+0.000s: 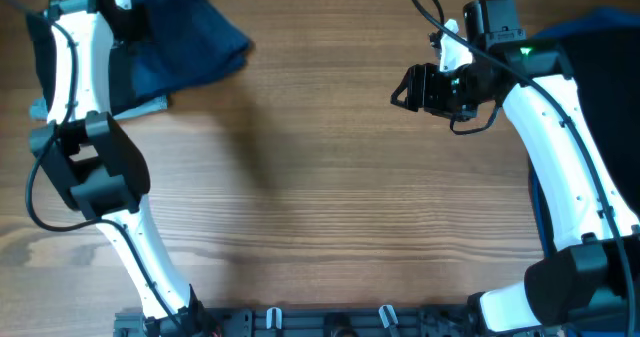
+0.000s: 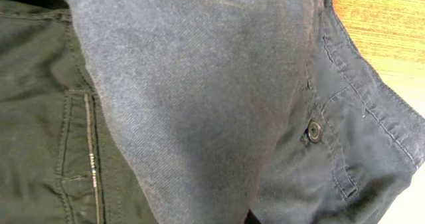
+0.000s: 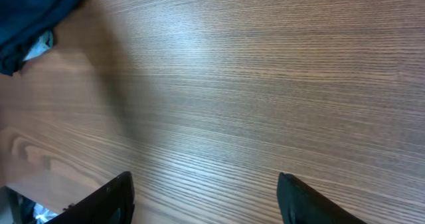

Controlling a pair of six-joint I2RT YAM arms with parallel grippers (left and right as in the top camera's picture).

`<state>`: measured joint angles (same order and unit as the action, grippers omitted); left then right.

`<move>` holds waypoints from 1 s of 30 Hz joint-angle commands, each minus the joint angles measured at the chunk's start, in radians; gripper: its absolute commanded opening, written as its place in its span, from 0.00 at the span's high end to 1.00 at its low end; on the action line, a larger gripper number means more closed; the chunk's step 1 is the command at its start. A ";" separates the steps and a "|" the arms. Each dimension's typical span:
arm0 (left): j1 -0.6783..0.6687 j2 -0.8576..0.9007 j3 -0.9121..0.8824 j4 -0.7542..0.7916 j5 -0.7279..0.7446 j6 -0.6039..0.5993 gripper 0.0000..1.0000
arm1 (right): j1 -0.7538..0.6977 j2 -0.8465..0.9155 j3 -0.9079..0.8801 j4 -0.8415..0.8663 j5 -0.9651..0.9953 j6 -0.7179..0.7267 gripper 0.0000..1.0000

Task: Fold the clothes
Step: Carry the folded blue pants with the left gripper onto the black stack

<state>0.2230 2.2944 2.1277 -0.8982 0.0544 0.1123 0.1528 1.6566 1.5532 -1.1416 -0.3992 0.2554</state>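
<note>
The navy shorts lie bunched at the table's far left corner. In the left wrist view the navy fabric hangs right before the camera, with a small button by the waistband. It covers the fingers of my left gripper, which seems shut on it. A black garment with a zip lies beneath. My right gripper is open and empty above bare wood, its fingertips wide apart in the right wrist view.
A light blue garment peeks out under the left pile. More dark and bright blue clothes lie at the far right under my right arm. A dark blue garment's edge shows in the right wrist view. Wooden table.
</note>
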 commanded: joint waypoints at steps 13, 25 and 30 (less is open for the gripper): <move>0.063 -0.176 0.034 0.038 -0.032 0.014 0.96 | 0.007 -0.014 -0.009 -0.022 0.011 -0.020 0.30; 0.185 -0.174 0.034 0.031 0.042 0.011 0.92 | 0.007 -0.014 -0.009 -0.023 0.011 -0.019 0.30; 0.220 -0.170 0.034 0.022 0.042 0.011 0.89 | 0.007 -0.014 -0.009 -0.024 0.011 -0.019 0.30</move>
<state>0.4129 2.1571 2.1277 -0.8837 0.0921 0.1158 0.1528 1.6566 1.5532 -1.1637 -0.3992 0.2554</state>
